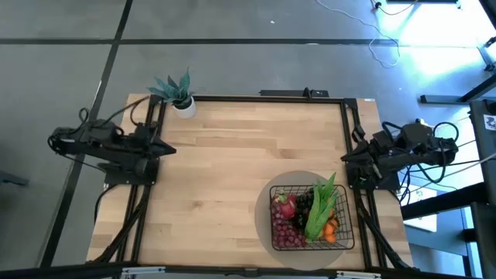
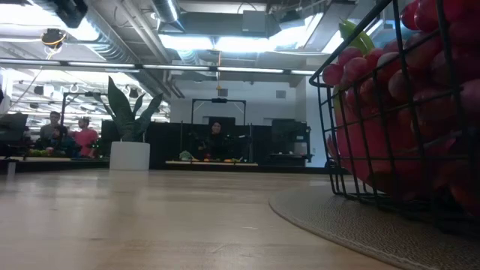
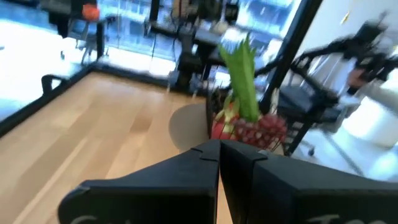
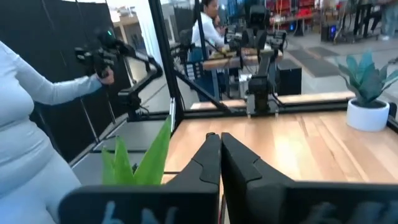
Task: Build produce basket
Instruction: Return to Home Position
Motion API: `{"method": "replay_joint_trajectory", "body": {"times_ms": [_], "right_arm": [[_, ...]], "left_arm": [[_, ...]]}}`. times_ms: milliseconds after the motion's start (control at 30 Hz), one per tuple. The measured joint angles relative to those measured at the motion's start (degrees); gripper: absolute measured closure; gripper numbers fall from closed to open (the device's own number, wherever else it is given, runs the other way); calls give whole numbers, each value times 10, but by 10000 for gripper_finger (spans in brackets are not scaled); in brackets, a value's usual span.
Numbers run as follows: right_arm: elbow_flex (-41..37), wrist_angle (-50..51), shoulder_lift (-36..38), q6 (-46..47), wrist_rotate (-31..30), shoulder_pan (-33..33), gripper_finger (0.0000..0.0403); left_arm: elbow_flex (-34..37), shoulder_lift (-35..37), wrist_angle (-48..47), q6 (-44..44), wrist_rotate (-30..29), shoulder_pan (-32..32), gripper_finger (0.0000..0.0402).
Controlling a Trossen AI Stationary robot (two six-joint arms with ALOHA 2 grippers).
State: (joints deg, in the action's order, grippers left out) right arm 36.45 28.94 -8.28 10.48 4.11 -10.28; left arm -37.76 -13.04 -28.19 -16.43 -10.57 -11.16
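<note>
Though both arms sit folded at the table's side edges, look first at the high view: the left gripper point(image 1: 166, 149) and right gripper point(image 1: 346, 160) are well apart from the basket point(image 1: 272, 232), which stands on the round grey mat point(image 1: 262, 208) near the right arm's front corner. The produce point(image 1: 298, 221) fills it, with the green stalk point(image 1: 322, 203) sticking up out of the top.

In the low view, you see the basket's wire wall point(image 2: 330, 135) and red fruit point(image 2: 420, 90) pressed against it.

The left wrist view shows its fingers point(image 3: 205, 163) closed together on nothing, the stalk point(image 3: 244, 81) poking above the rim.

The right wrist view shows the same empty, closed pinch point(image 4: 220, 146), with a leaf tip point(image 4: 149, 158) close by.

If you must shift the basket, I'd judge it stiff and fairly light. Grip a rim wire, not the fruit. The smooth toys would likely slip, and the stalk looks loose enough to tip out.
</note>
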Motion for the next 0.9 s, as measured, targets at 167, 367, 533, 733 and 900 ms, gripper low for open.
{"method": "replay_joint_trajectory", "body": {"times_ms": [167,367,533,733,900], "right_arm": [[-39,-25,50,-1,-1,0,403],[-66,-28,81,-2,-17,0,403],[-84,-54,82,-3,-17,0,403],[-155,-112,82,13,-16,0,403],[-226,-205,82,13,-15,0,403]], "left_arm": [[44,88,4,-8,11,0,401],[78,128,-9,-4,18,0,401],[106,129,28,3,25,0,402],[166,128,96,8,26,-1,401],[232,129,198,61,26,-1,401]]}}
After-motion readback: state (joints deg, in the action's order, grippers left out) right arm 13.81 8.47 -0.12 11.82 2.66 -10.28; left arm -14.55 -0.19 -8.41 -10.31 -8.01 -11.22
